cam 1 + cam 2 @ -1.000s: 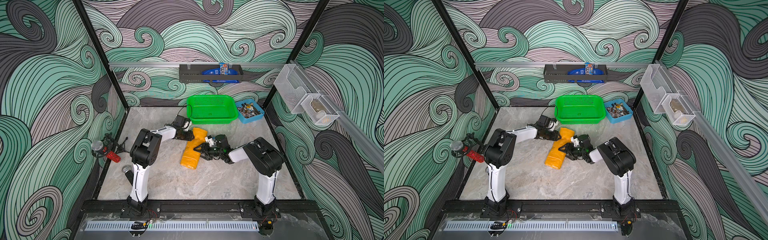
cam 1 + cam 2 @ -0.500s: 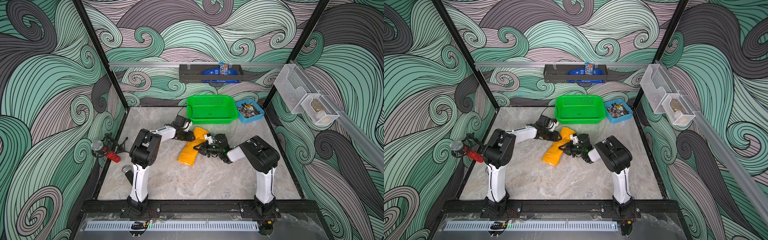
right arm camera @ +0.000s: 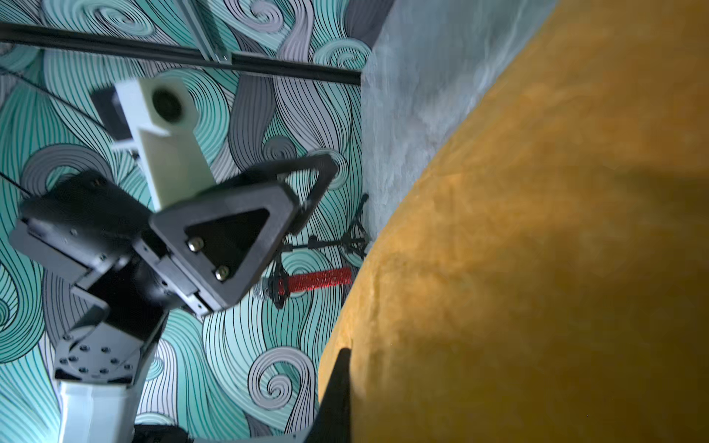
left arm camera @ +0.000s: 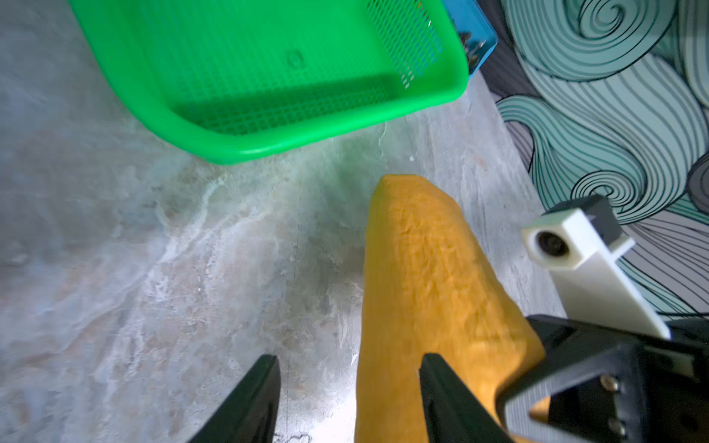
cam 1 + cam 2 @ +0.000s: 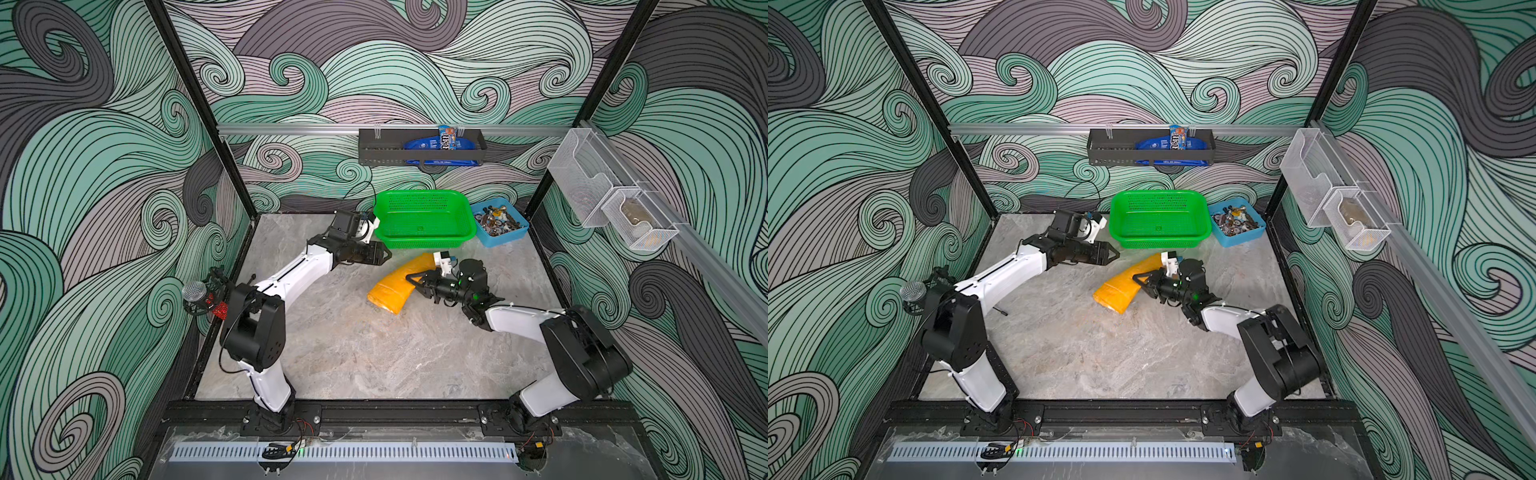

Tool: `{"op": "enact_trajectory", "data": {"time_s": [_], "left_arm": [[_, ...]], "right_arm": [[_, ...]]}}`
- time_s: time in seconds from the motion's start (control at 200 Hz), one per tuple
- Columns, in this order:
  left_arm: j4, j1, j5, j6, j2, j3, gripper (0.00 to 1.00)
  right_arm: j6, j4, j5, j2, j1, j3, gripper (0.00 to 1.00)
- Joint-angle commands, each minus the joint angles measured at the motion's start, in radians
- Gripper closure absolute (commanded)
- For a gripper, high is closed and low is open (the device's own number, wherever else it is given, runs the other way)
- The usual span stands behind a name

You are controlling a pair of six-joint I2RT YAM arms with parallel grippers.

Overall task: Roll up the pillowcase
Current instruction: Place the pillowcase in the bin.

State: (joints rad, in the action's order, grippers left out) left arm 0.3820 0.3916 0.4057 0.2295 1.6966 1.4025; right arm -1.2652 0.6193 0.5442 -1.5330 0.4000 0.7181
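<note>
**Pillowcase** (image 5: 392, 284), rolled, is held above the table (image 5: 353, 353) by the right gripper, just before the basket (image 5: 428, 240). Risk: with the left gripper (image 4: 349, 360) wide and empty beside it, soft layers may slacken and unroll. A tug from the right gripper (image 5: 413, 283), gripping its flank, would bend it further. Pillowcase: mustard, crinkled cloth; curved, tapering. Table: smooth, marble-look. Basket: green plastic mesh.
</note>
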Motion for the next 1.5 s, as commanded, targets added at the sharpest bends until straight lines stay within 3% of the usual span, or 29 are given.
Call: {"op": "enact_trajectory", "data": {"time_s": [0.0,0.115,0.205,0.44,0.675,1.116,1.351,1.496], "left_arm": [[0.057,-0.027,-0.107,0.006,-0.079,0.015,0.36],[0.023,-0.048,-0.223,0.025,-0.165,-0.029,0.33],[0.002,-0.074,-0.245,0.023,-0.213,-0.072,0.3],[0.007,-0.142,-0.23,0.025,-0.268,-0.157,0.3],[-0.004,-0.198,-0.195,0.016,-0.268,-0.217,0.3],[-0.003,-0.256,-0.15,-0.018,-0.264,-0.261,0.29],[-0.008,-0.264,-0.13,-0.023,-0.268,-0.288,0.3],[-0.009,-0.265,-0.119,-0.026,-0.264,-0.292,0.29]], "right_arm": [[0.063,-0.131,-0.089,0.03,-0.044,0.149,0.94],[0.048,-0.157,-0.146,-0.04,-0.095,0.308,0.93],[0.047,-0.168,-0.176,-0.134,-0.138,0.445,0.93],[0.045,-0.194,-0.276,-0.414,-0.213,0.783,0.93],[0.029,-0.227,-0.411,-0.654,-0.202,1.027,0.91],[-0.103,-0.164,-0.572,-0.928,-0.101,1.176,0.89],[-0.136,-0.249,-0.571,-0.955,-0.074,1.168,0.84],[-0.142,-0.348,-0.531,-0.96,-0.074,1.172,0.72]]}}
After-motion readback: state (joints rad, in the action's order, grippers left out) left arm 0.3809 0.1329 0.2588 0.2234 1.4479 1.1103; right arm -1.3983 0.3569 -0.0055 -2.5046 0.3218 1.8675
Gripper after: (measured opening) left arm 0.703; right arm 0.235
